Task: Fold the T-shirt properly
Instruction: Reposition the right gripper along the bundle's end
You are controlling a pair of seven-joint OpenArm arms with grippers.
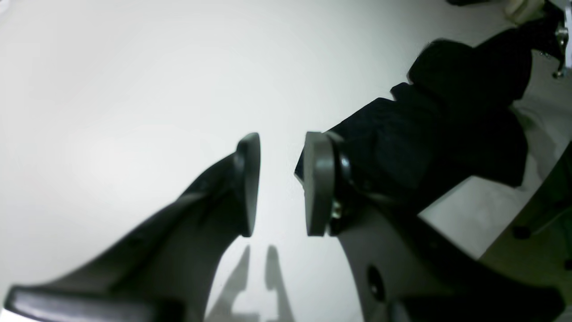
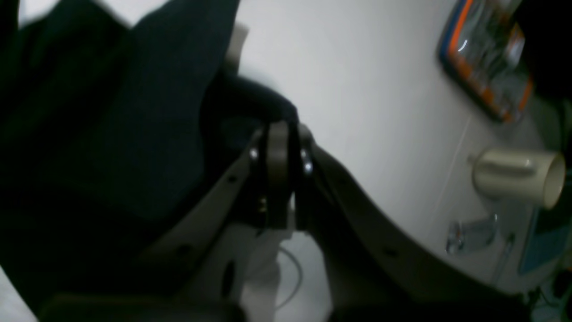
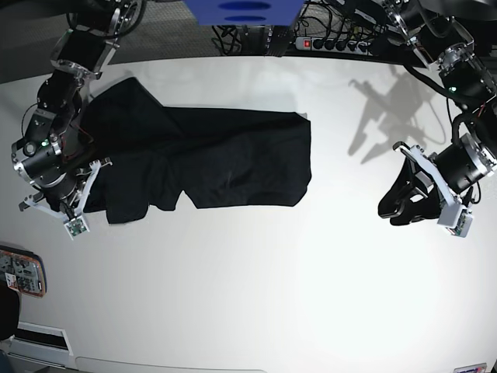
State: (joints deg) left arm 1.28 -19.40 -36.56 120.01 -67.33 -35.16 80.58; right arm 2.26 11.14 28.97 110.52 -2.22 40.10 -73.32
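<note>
The black T-shirt [image 3: 233, 155] lies spread across the white table [image 3: 248, 287], left of centre, with one side bunched and creased. My right gripper [image 2: 279, 127] is at the shirt's left edge, jaws pressed shut, with a fold of the T-shirt [image 2: 111, 112] gathered at its tips. My left gripper [image 1: 283, 138] hovers over bare table to the right of the cloth. It is open, and only table shows between its pads [image 1: 317, 179]. In the base view the left gripper [image 3: 392, 206] is well clear of the shirt. The T-shirt [image 1: 464, 112] lies behind its right finger.
A power strip [image 3: 326, 43] and cables run along the table's far edge, beside a blue object [image 3: 241, 12]. An orange-rimmed item [image 3: 19, 272] sits off the front left corner. A cream cup [image 2: 514, 176] shows beyond the table in the right wrist view.
</note>
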